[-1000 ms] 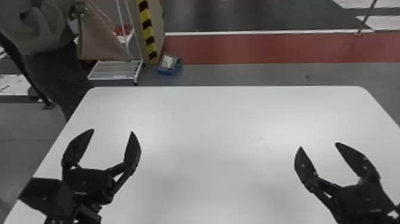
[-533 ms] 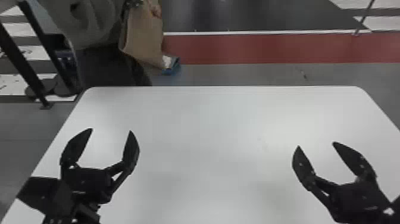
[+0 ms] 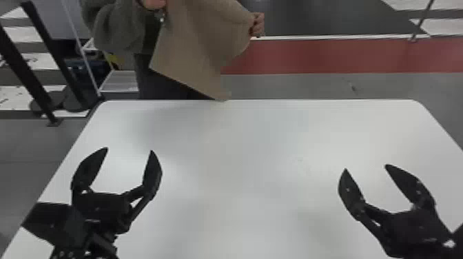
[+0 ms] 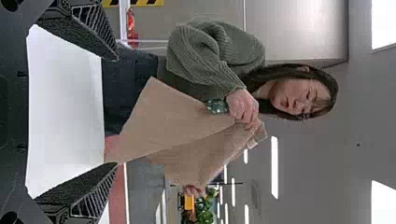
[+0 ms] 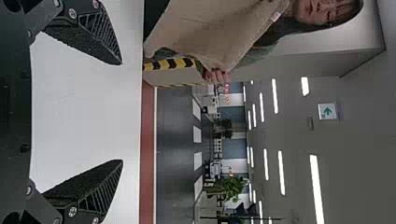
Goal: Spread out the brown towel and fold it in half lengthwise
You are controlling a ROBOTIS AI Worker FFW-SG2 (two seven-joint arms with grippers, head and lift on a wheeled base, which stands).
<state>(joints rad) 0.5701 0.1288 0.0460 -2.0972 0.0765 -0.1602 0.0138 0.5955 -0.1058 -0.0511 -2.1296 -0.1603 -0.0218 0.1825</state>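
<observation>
A person's two hands hold the brown towel (image 3: 196, 51) hanging past the table's far edge, its lowest corner at that edge. Over the table's left part my left gripper (image 3: 129, 149) stands open with nothing between its fingers. My right gripper (image 3: 366, 167), over the right part, is open and holds nothing. In the left wrist view the towel (image 4: 173, 126) hangs beyond the spread fingers of the left gripper (image 4: 116, 111). The right wrist view has the towel (image 5: 201, 28) at its upper edge, away from the open right gripper (image 5: 122, 112).
The white table (image 3: 248, 144) lies beneath both grippers, its far corners rounded. Behind its far left corner stand black posts (image 3: 48, 62) and a white rack (image 3: 119, 81). A red floor band (image 3: 344, 57) runs across the back.
The person has moved rightward along the far side, and the towel, earlier bunched at the left, now hangs more opened between both hands. The arms have barely moved.
</observation>
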